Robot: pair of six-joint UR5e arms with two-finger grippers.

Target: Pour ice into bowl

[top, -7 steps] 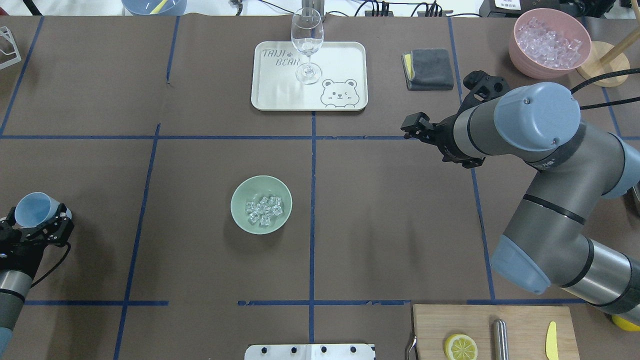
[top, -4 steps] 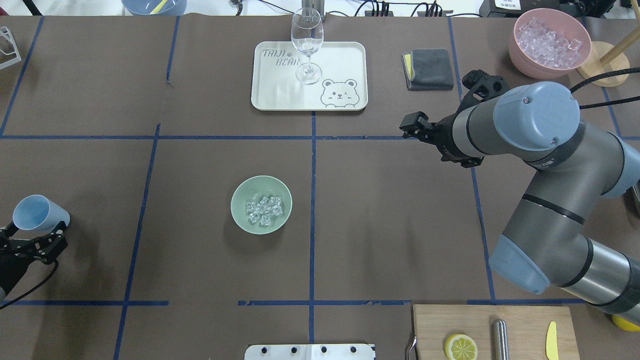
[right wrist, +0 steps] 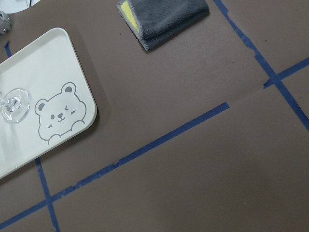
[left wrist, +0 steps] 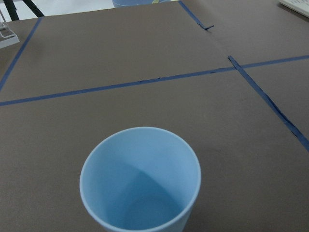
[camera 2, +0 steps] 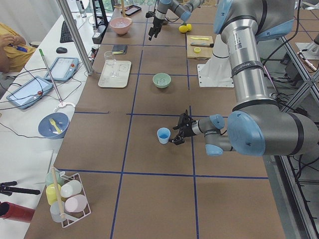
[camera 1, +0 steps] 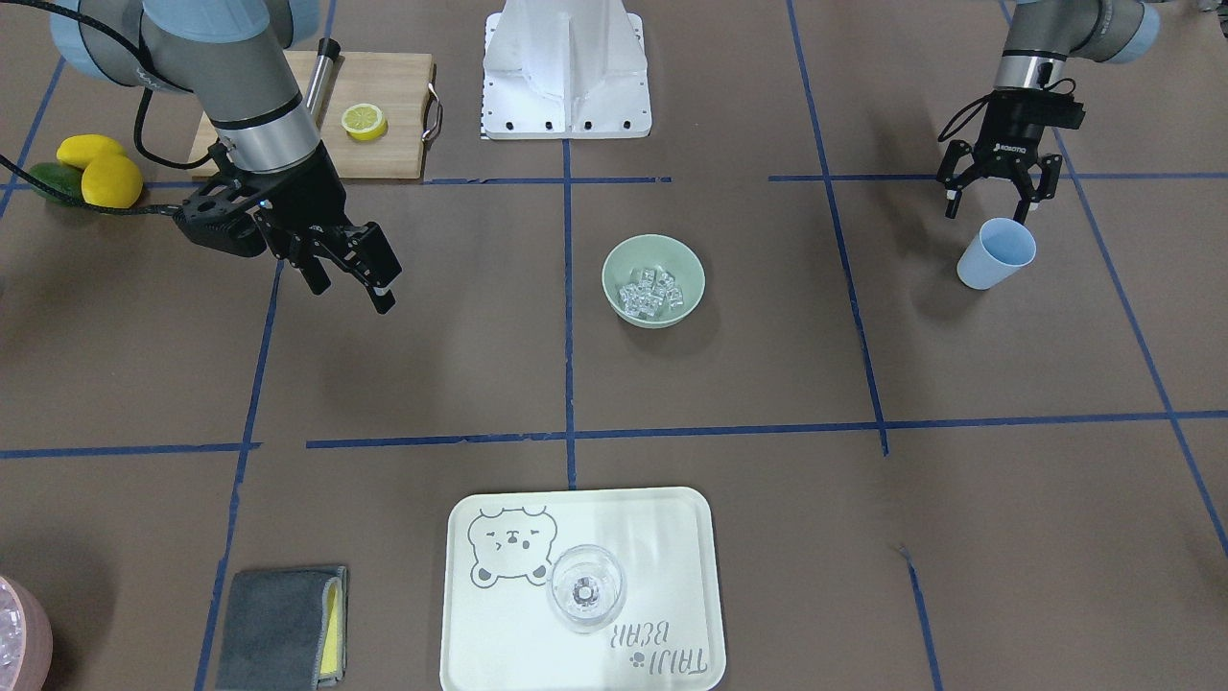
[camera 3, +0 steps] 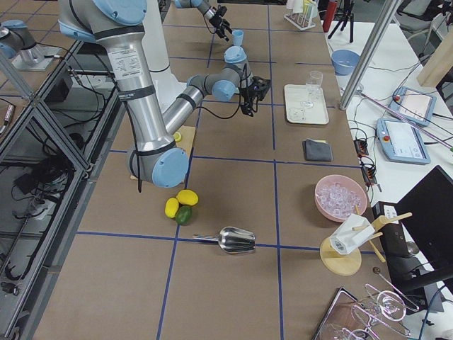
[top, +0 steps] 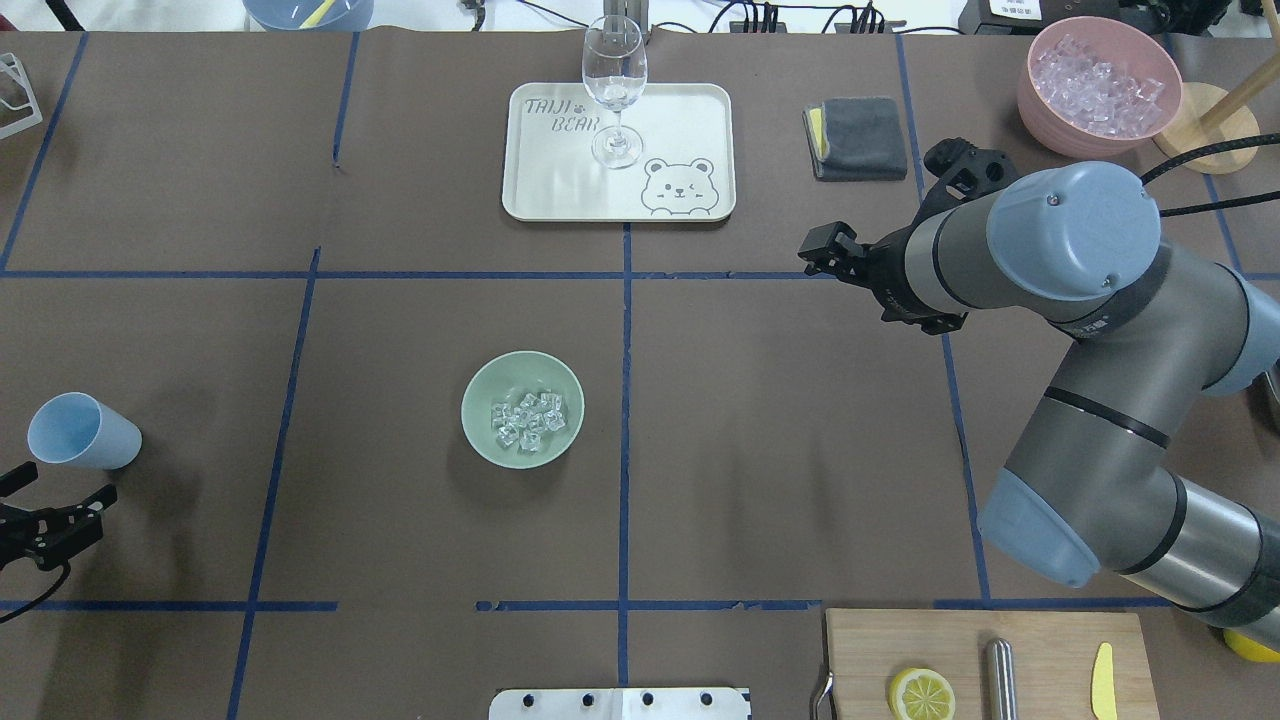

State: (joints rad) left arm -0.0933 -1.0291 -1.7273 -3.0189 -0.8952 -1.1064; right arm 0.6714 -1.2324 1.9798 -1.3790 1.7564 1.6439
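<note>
My left gripper [top: 58, 486] has let go of the pale blue plastic cup [top: 80, 430] and drawn back to the overhead view's lower left edge, jaws spread wide and empty; the cup stands upright and empty just ahead of them. My right gripper [camera 1: 351, 291], also open and holding nothing, hangs where it was. The small clear ice cubes [top: 528, 420] lie in the round sage-green bowl [top: 478, 385] left of centre, and the pink bowl [top: 1040, 105] at upper right holds more ice.
</note>
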